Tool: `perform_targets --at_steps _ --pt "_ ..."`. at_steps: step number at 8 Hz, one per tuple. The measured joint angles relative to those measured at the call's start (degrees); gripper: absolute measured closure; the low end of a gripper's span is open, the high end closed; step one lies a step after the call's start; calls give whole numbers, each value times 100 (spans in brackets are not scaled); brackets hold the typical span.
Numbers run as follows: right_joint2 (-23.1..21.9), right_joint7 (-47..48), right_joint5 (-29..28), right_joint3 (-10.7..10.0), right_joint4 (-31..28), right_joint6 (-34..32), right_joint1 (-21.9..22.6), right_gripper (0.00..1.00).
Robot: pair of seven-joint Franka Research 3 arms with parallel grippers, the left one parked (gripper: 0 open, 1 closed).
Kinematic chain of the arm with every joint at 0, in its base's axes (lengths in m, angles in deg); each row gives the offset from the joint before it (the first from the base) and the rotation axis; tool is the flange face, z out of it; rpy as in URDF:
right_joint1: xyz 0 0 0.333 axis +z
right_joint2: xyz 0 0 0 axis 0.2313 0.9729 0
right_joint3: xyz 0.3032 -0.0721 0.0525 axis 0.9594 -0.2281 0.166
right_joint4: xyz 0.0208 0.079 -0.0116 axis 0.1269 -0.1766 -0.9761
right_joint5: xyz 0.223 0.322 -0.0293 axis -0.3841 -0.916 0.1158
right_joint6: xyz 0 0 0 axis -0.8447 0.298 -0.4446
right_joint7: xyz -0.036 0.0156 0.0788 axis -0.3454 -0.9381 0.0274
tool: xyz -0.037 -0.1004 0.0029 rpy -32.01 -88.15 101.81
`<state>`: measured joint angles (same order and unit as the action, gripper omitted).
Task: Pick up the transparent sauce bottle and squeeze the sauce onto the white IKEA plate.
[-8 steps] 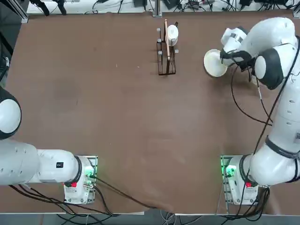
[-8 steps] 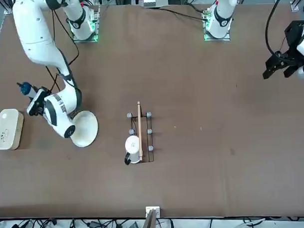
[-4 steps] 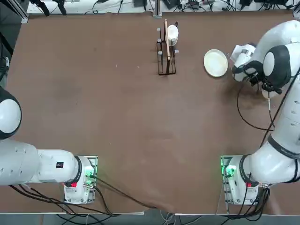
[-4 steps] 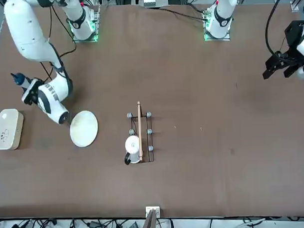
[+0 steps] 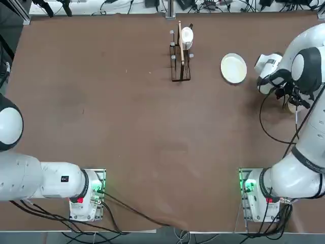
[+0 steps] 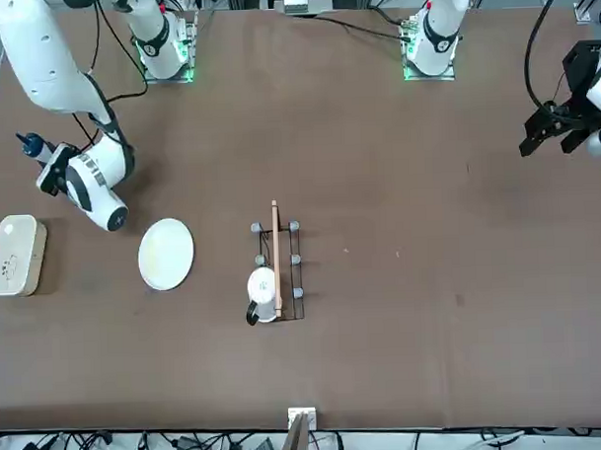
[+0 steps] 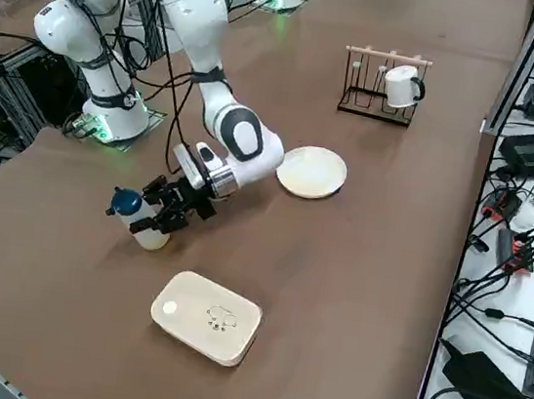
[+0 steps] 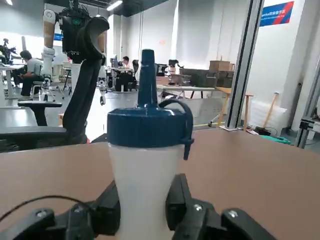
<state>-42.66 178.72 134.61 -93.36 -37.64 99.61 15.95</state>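
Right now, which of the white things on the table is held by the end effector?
The transparent sauce bottle, with its blue cap, is held by the right end effector. The white IKEA plate and boxy white object lie free.

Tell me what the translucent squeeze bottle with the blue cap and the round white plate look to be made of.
Translucent squeeze bottle with the blue cap, held in the right gripper: likely soft plastic, with a cloudy matte body and an opaque moulded cap. Round white plate: smooth and glossy, probably glazed ceramic, though plastic cannot be ruled out.
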Motion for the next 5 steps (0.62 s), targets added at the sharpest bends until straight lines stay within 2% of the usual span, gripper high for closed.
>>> perform_targets --at_steps 3,4,5 --pt "4 40 31 9 -25 67 13 55" --pt "4 48 32 25 -27 73 29 42" --pt "5 59 32 54 -28 117 57 21"
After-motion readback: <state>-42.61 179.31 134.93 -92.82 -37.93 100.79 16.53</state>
